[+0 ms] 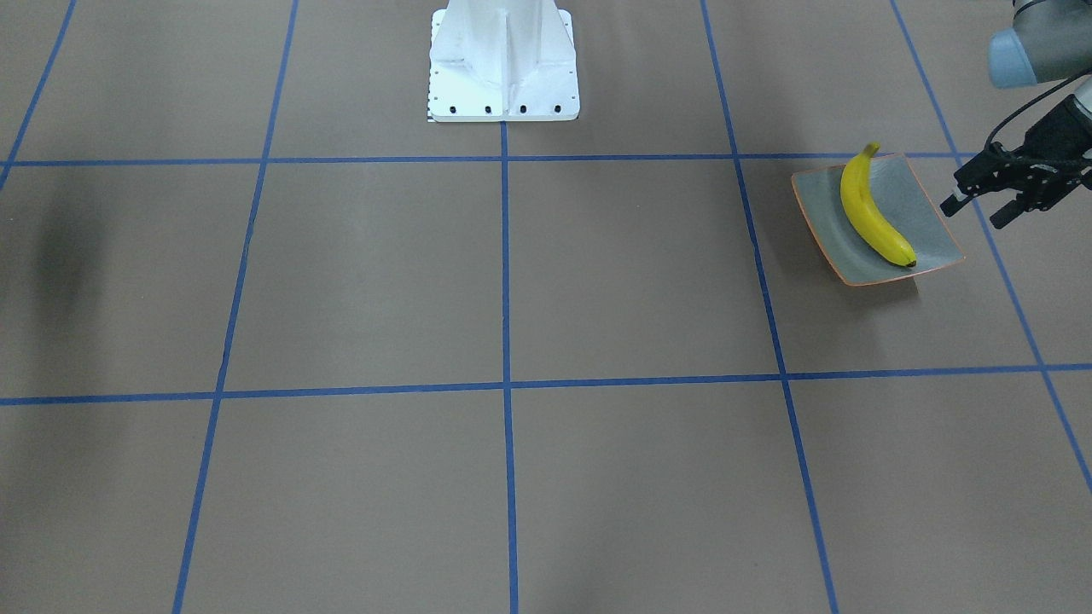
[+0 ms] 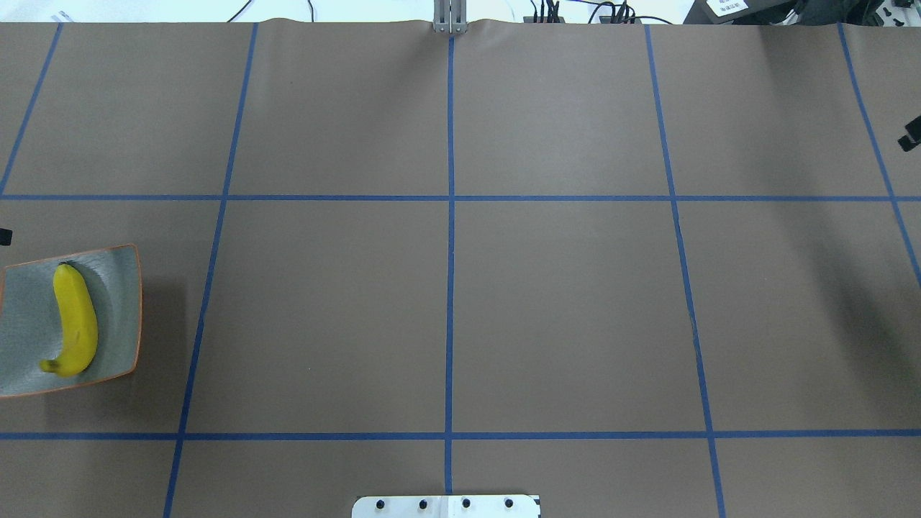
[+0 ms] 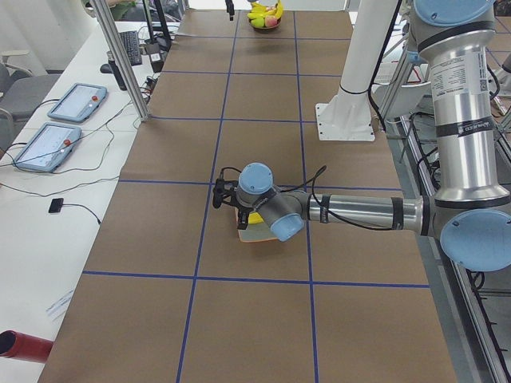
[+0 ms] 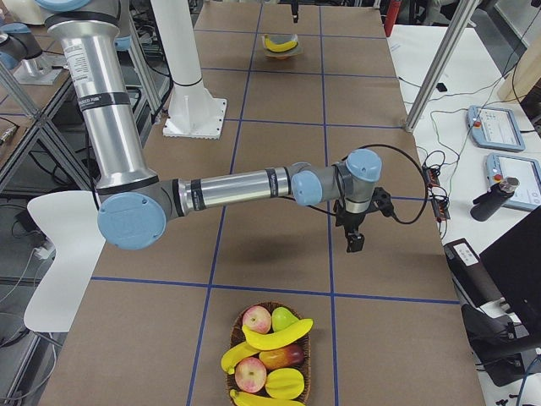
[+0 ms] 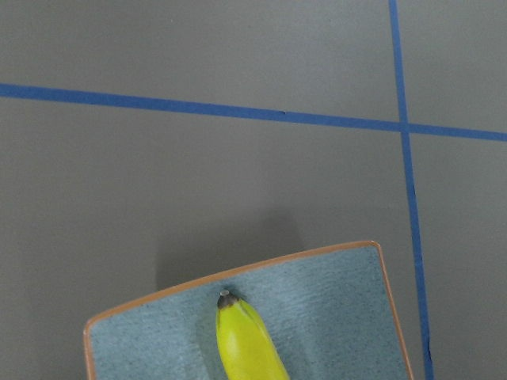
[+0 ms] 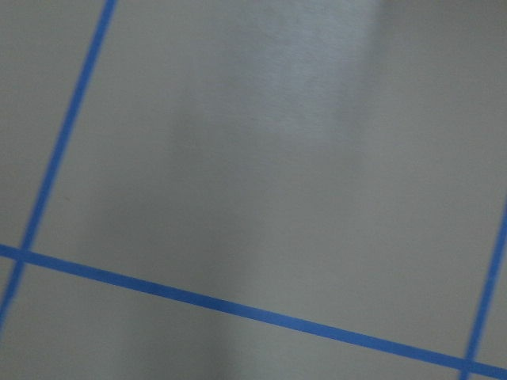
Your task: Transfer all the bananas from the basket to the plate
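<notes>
Mid-transfer: one curved yellow banana [image 1: 874,213] lies on the square grey-green plate [image 1: 930,217], frame right. My left gripper [image 1: 974,210] gapes empty; the right gripper [image 4: 353,241] is empty too, but I cannot tell how far it is open. Next I pick from the woven brown basket [image 4: 269,305].

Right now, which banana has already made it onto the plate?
The single banana lying diagonally across the plate; the other bananas are piled in the basket beside apples.
</notes>
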